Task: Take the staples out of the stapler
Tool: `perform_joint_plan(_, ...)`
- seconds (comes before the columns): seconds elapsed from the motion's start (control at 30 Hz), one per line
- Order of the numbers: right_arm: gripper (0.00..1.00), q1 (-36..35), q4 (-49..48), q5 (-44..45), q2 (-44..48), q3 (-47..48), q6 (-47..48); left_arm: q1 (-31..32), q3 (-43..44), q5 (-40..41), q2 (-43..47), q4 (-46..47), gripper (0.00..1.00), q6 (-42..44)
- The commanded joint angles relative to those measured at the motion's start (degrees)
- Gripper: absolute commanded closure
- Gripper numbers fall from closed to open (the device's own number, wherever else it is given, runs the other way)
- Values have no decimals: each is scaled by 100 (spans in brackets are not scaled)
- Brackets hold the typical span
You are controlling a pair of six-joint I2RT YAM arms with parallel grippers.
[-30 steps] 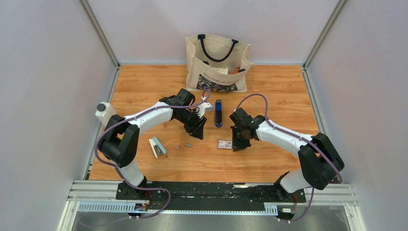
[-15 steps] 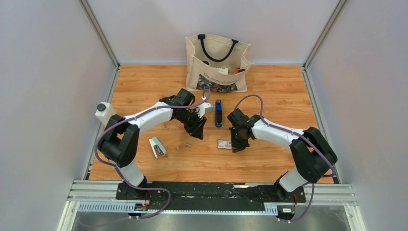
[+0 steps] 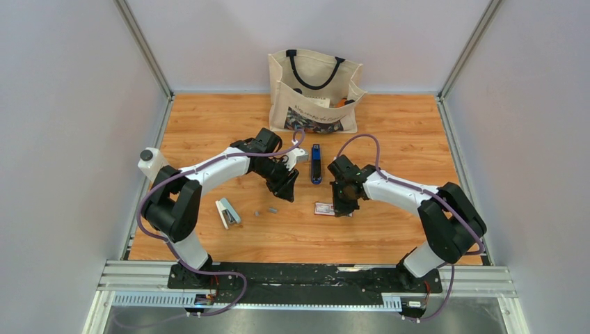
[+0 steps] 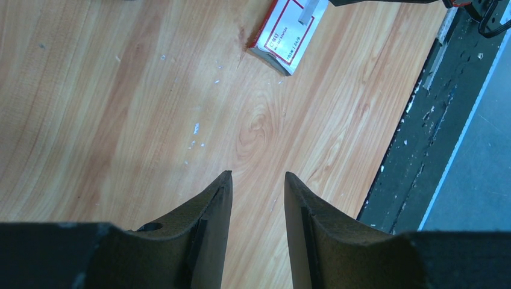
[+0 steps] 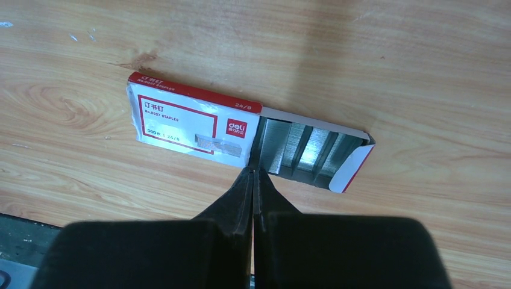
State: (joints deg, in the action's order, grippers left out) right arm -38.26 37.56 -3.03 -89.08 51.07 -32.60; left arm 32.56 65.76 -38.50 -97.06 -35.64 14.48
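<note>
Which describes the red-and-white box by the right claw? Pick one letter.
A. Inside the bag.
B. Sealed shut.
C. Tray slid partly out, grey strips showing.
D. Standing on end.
C: the right wrist view shows the box lying flat on the table, its tray pulled out to one side with rows of grey strips showing, just beyond the shut right claw.

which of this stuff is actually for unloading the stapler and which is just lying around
For the job:
- white stapler
- loose staples
- open staple box

Lying about:
- blue stapler
- tote bag
</note>
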Motion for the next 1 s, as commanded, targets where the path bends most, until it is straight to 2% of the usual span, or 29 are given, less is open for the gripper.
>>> perform_joint_plan(0.0, 100, 29, -267, 136, 31, 167, 140, 14, 148, -131, 222, -48, 54, 196)
perform_joint_plan(0.23, 92, 29, -346, -435, 478, 96, 201, 14, 183, -96, 196, -92, 54, 222)
perform_joint_plan(0.37, 89, 47, -188, -384, 1023, 237, 193, 14, 218, 18, 205, -110, 53, 274)
perform_joint_plan(0.6, 93, 372, -187, -286, 1016, 281, 316, 216, 113, 623, 389, -259, 53, 722)
perform_joint_plan(0.77, 94, 547, -469, -303, 1067, -70, 316, 593, -159, 1405, 486, -330, 50, 1363)
perform_joint_plan(0.87, 89, 810, -530, -453, 1296, -132, 368, 769, -203, 1810, 355, -461, 48, 1776)
perform_joint_plan(0.97, 79, 1092, -539, -576, 1551, -159, 412, 866, -212, 2205, 135, -602, 46, 2189)
